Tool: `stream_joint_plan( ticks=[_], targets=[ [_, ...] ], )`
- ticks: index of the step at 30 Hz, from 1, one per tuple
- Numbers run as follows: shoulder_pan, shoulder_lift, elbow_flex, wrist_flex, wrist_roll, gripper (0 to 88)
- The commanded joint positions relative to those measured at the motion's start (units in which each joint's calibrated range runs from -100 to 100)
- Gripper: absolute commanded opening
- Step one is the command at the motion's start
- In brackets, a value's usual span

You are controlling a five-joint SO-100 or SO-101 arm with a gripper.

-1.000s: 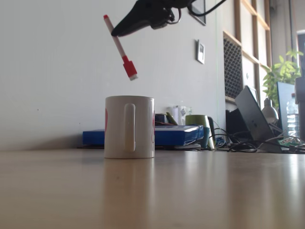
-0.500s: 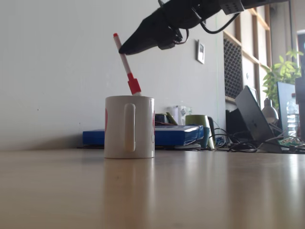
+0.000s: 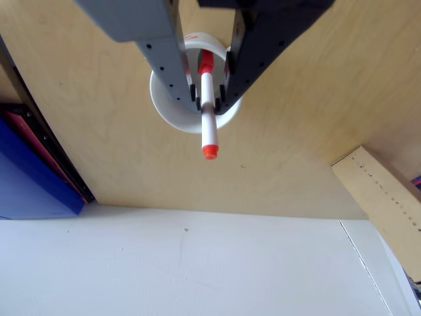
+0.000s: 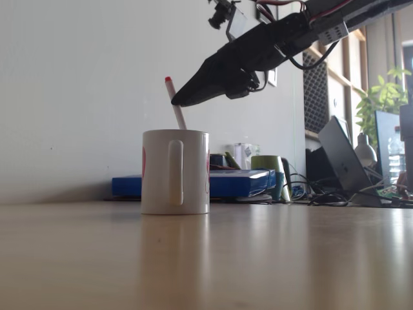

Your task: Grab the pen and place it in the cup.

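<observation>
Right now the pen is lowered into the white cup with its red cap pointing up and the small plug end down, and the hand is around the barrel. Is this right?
Not quite: the pen is the other way up. In the other view the red cap is down inside the cup and the small plug end is on top. The hand is around the barrel, as you say.

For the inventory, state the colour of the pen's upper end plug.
Red-orange, on a white barrel; the pen shows it best in the other view.
</observation>
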Motion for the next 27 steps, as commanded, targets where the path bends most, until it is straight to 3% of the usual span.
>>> stream_joint_plan(
  ticks=[1, 27],
  targets=[
    [0.49, -1.66, 0.95, -1.44, -0.13, 1.1],
    [1.66, 10.29, 0.68, -9.01, 0.50, 1.7]
  ],
)
